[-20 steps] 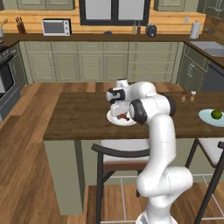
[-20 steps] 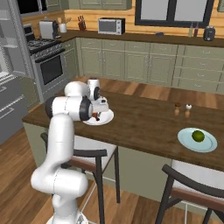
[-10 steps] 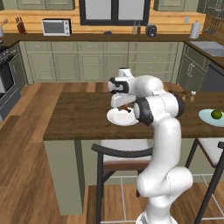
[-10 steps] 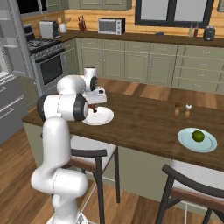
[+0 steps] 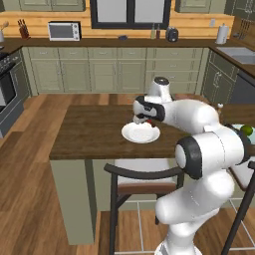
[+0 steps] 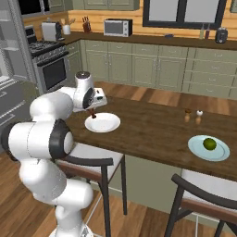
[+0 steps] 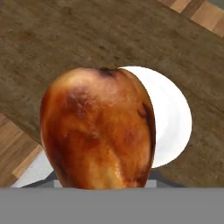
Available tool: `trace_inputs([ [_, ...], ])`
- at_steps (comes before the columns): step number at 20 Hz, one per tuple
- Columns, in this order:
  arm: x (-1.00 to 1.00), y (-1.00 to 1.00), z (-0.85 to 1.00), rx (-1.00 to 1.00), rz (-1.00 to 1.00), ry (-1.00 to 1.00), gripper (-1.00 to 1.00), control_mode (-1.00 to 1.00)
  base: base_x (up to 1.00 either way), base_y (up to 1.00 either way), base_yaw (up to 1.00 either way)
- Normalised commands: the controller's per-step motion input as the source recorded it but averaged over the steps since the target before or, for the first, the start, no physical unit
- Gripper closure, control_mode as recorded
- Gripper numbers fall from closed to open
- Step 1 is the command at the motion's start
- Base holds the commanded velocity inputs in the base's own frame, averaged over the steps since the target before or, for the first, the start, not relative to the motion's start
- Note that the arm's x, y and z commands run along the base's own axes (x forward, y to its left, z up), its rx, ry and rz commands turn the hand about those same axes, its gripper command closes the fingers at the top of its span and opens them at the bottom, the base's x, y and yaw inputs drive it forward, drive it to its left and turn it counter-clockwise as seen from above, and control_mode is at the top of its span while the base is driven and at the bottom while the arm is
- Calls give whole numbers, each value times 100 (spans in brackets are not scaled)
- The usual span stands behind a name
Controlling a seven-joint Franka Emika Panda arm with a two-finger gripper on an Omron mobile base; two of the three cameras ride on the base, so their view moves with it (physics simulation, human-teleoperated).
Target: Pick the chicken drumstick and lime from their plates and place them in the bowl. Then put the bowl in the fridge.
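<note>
Gripper [image 6: 93, 114] clamped on chicken drumstick [image 7: 98, 129], arm bent low just above white plate [image 6: 102, 122]

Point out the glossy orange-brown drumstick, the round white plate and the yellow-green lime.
glossy orange-brown chicken drumstick [image 7: 98, 129], hand view, middle of its fat end.
round flat white plate [image 6: 105, 123], right base view, bare centre.
small round yellow-green lime [image 6: 209, 144], right base view, its middle.

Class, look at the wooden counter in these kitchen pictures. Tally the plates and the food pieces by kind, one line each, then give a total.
Plates: 2, the white plate and the pale blue-green plate
Chicken drumstick: 1, held above the white plate
Lime: 1, on the blue-green plate
Total: 4
</note>
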Motion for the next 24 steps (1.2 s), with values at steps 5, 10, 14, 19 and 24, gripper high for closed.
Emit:
trace_inputs([
  [5, -100, 11, 80, 0, 0, 0, 100, -100, 0, 0, 0],
  [10, -100, 2, 34, 0, 0, 28, 100, -100, 0, 0, 0],
  [14, -100, 6, 73, 0, -1, 32, 100, -100, 0, 0, 0],
  [19, -100, 1, 19, 0, -11, 30, 100, -100, 0, 0, 0],
  [24, -100, 0, 1, -2, -29, 15, 100, -100, 0, 0, 0],
])
